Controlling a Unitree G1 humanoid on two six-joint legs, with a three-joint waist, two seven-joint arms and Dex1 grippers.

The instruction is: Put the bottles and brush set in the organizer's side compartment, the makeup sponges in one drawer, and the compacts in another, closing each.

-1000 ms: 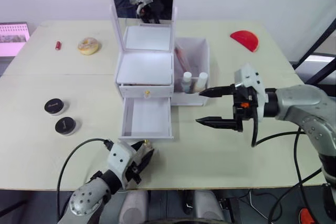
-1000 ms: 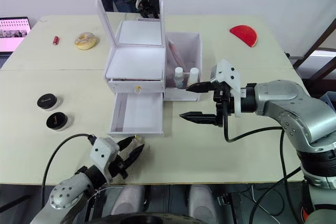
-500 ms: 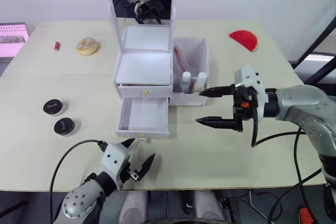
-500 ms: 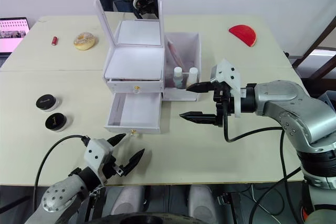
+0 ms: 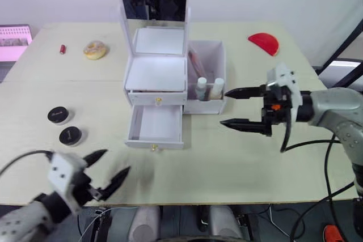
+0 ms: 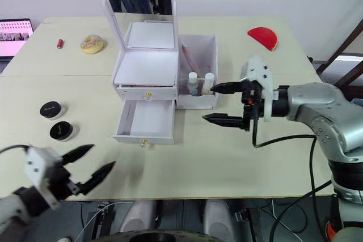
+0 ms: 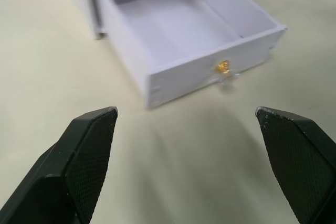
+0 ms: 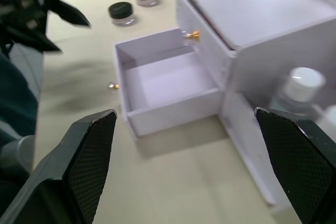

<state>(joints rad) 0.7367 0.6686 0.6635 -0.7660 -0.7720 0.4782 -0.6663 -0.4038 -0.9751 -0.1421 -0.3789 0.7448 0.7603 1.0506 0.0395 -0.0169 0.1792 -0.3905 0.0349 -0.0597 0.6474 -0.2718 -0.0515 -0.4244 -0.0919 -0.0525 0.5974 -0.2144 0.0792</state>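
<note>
Lower drawer (image 5: 155,127) of white organizer (image 5: 157,72) pulled out, empty, at frame centre. Two bottles (image 5: 209,88) upright in side compartment (image 5: 207,60) just right of it. Two compacts (image 5: 63,126) at left, well apart from drawer. Left gripper (image 5: 105,169) spread wide, lower left, holding nothing. Right gripper (image 5: 239,107) wide apart, right of compartment, empty.

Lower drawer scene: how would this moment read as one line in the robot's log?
lower drawer: open, empty | upper drawer: shut | compacts: on table | bottles: in side compartment | left gripper: open | right gripper: open
</note>
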